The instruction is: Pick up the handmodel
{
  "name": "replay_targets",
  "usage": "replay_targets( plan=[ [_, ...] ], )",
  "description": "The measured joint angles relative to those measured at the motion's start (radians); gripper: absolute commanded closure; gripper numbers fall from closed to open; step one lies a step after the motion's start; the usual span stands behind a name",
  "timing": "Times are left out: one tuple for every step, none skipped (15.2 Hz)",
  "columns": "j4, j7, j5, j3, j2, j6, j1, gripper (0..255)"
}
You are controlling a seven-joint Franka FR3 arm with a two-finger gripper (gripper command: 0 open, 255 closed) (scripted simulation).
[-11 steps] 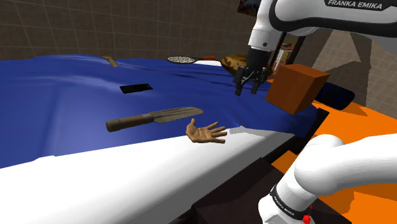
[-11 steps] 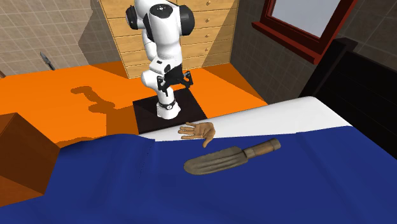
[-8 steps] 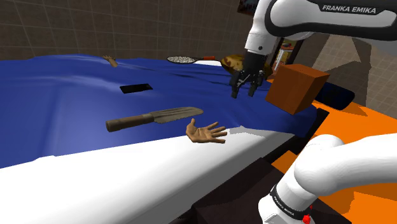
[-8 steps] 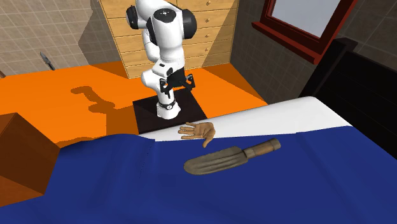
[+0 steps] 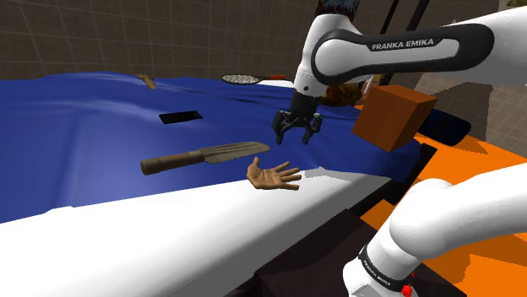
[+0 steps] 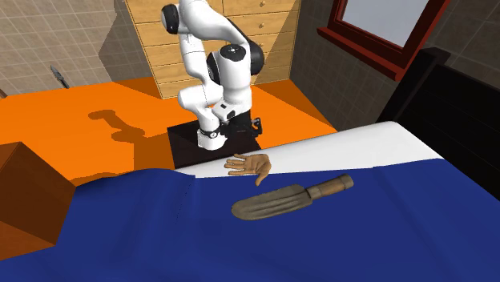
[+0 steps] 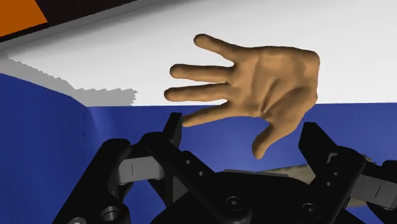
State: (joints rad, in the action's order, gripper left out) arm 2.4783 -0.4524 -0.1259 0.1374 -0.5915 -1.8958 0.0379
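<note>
The hand model (image 5: 272, 175) is a tan, palm-up hand with spread fingers. It lies on the bed where the blue cover (image 5: 76, 143) meets the white sheet (image 5: 169, 232), near the edge by the stand. In the second exterior view the hand model (image 6: 251, 167) lies just in front of the arm. My black gripper (image 5: 296, 135) hangs open above it, slightly toward the shoulder view's right, and holds nothing. In the wrist view the hand model (image 7: 267, 89) lies just beyond the gripper (image 7: 245, 133), whose fingers (image 7: 175, 127) stand wide apart.
A brown-handled broad knife (image 5: 207, 157) lies on the blue cover right beside the hand model. A brown box (image 5: 393, 116) stands on the bed near the arm. A flat black slab (image 5: 180, 116) and a racket-like thing (image 5: 242, 79) lie farther back. A wooden dresser (image 6: 264, 40) stands behind the arm.
The gripper has swung toward the shoulder view's left and lower, from beside the brown box to above the hand model. The hand model and knife have not moved.
</note>
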Motion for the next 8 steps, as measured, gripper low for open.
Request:
replay_targets(
  plan=[
    [0.004,-0.032,-0.003,0.016,0.028,-0.039,0.005,0],
    [-0.001,-0.067,-0.006,0.035,0.064,-0.078,0.009,0],
    [0.002,-0.099,-0.006,0.050,0.100,-0.124,0.016,0],
    [0.000,-0.135,-0.006,0.067,0.131,-0.162,0.020,0],
    [-0.002,-0.169,-0.004,0.082,0.165,-0.200,0.027,0],
    [-0.012,-0.201,0.003,0.094,0.204,-0.236,0.036,0],
    [-0.020,-0.237,0.010,0.109,0.239,-0.270,0.043,0],
    [-0.025,-0.273,0.018,0.122,0.272,-0.304,0.050,0]
  ],
)
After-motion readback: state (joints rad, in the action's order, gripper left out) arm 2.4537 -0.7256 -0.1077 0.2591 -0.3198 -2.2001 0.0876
